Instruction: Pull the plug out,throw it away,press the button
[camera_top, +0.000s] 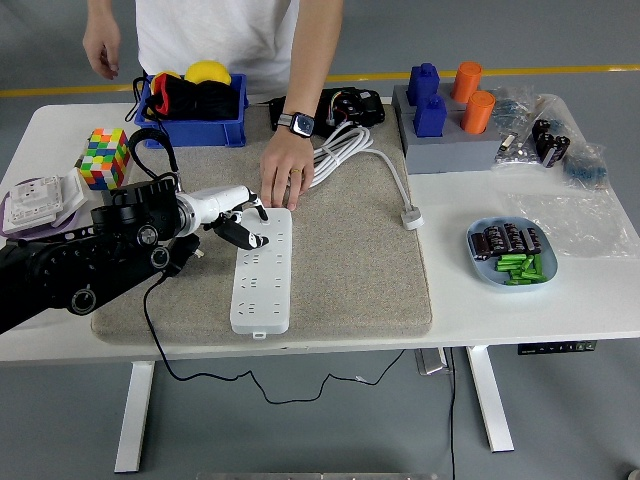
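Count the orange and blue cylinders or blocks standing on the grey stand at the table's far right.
4: two blue blocks on the stand's left half, two orange cylinders to their right. None looks hidden.

The left arm (80, 265) is extended in from the left edge, roughly level, with the forearm angled toward the far right. The left hand (232, 215) is held low, palm down, with its fingers (248, 236) curled downward; whether anything is gripped cannot be told. The right arm is not seen. A person's hand (285, 175) is laid flat just beyond the left hand, fingers together.
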